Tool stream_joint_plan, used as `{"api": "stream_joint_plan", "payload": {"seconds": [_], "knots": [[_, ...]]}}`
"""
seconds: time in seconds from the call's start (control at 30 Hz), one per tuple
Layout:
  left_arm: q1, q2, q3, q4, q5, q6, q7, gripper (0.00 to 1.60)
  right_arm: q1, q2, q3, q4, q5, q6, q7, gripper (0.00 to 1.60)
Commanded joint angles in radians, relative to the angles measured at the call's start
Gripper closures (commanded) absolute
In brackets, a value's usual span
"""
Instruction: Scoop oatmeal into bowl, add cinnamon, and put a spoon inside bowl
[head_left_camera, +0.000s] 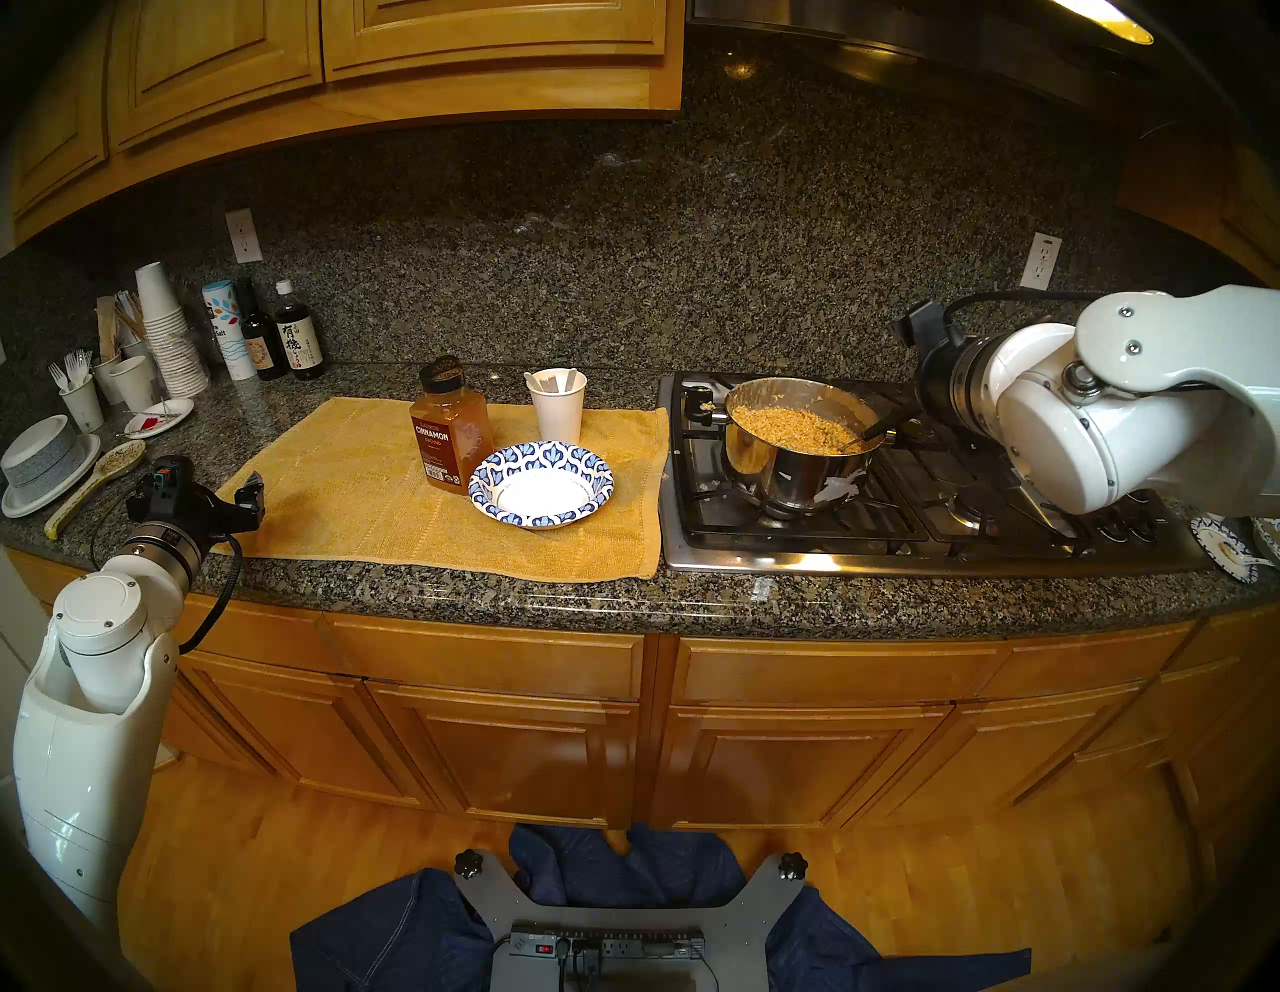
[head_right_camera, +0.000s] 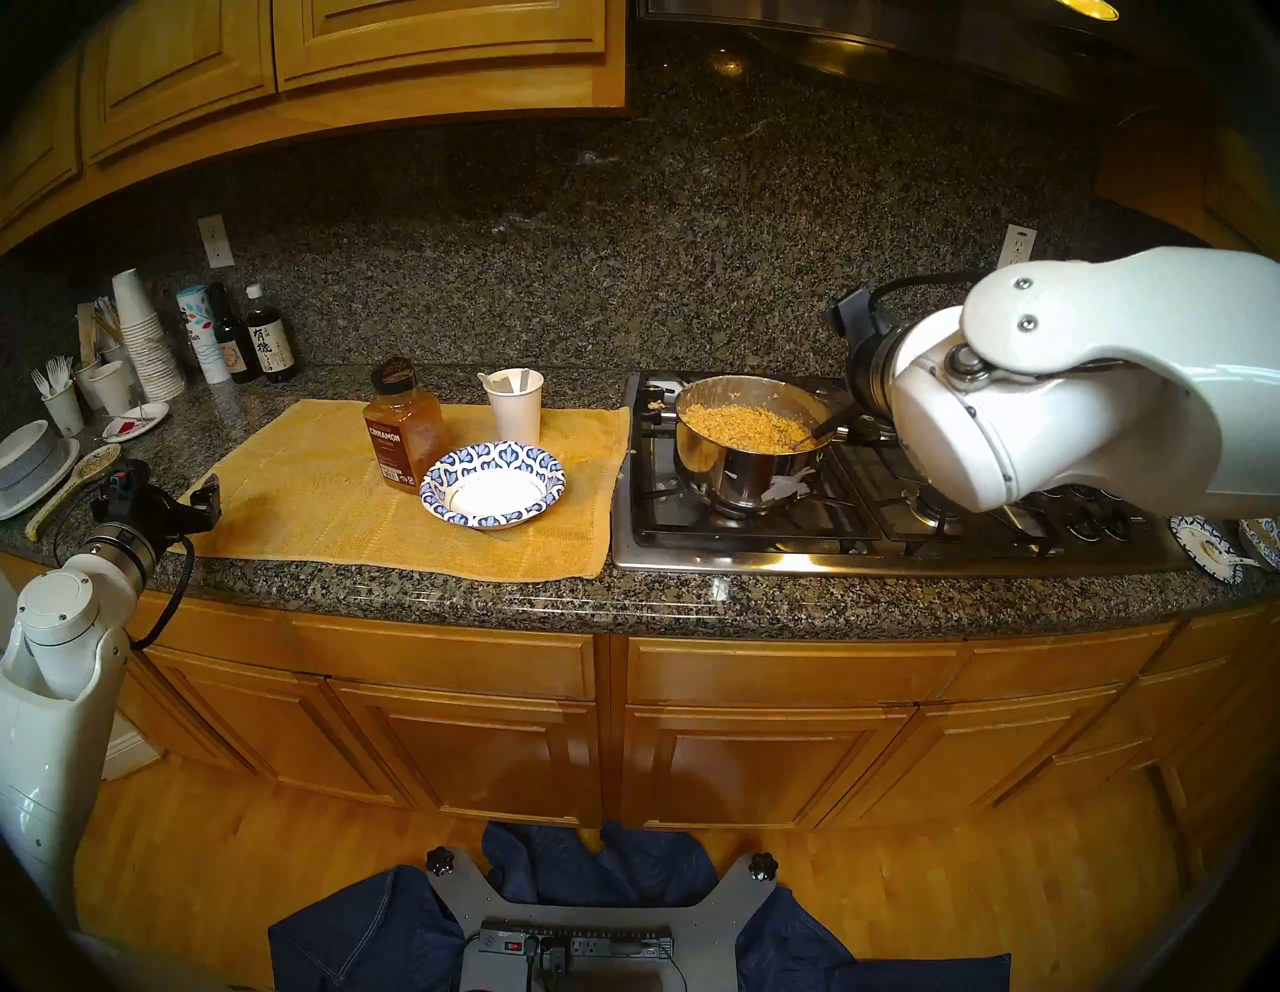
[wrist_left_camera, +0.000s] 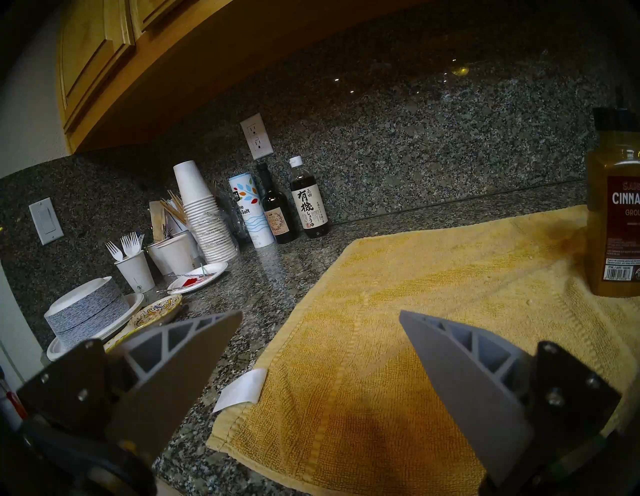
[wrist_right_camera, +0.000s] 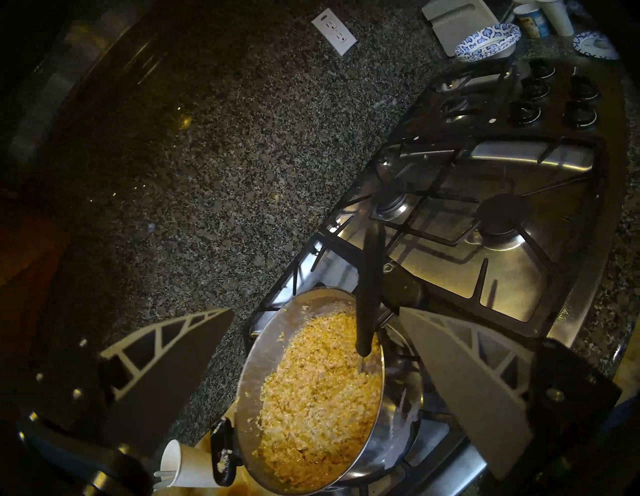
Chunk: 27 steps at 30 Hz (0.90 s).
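Stovetop's far patterned bowls (wrist_right_camera: 485, 43) appear from right wrist and head.

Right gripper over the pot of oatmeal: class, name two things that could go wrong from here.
1. The right gripper is open near the serving spoon's black handle, which leans on the pot rim; a nudge could knock it aside.
2. Carrying oatmeal to the bowl crosses the stove edge and yellow towel; lumps may drop.
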Motion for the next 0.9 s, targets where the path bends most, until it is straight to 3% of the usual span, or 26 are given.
{"api": "stream_joint_plan", "payload": {"seconds": [0.0, 0.87], "knots": [[-0.017, 0.01, -0.017, -0.021, 0.0, -0.01, 0.002, 0.0, -0.069, -0.014, 0.005, 0.044, -0.005, -0.015, 0.029, 0.0], [-0.017, 0.01, -0.016, -0.021, 0.0, -0.01, 0.002, 0.0, -0.136, -0.054, 0.017, 0.147, -0.037, -0.015, 0.045, 0.0]]}}
